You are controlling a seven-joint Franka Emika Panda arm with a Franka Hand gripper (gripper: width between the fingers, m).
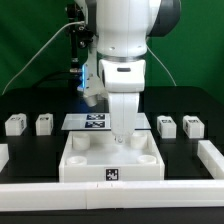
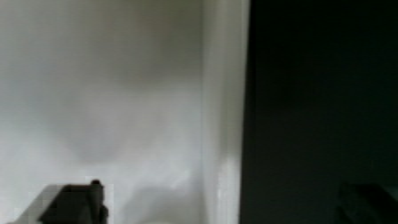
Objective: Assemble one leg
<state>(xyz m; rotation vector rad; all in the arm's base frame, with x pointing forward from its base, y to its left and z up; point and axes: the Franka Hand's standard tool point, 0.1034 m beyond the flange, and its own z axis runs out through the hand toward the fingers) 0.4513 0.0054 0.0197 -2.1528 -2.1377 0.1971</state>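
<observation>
- White rail (image 1: 100, 192) is lying along the front of the black surface (image 1: 35, 150), with the rimmed white tray (image 1: 80, 160) just behind it.
- Hand (image 1: 124, 138) is hanging low over the tray's back wall, its fingers (image 2: 71, 204) standing wide apart and gripping nothing.
- Four legs (image 1: 44, 123) are sitting behind the tray, two toward the exterior view's left and two toward its right, all apart from the hand.

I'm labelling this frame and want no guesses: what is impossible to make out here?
1. The pincer: in the exterior view its tips show very close to the tray's back wall, so contact with the tray-like piece is unclear.
2. Wrist view: the white surface is blurred and unidentifiable, and the fingertips are cut off by the picture's edge.
3. The marker board: exterior view, partly behind the arm.
4. The legs: tags too small to read.
</observation>
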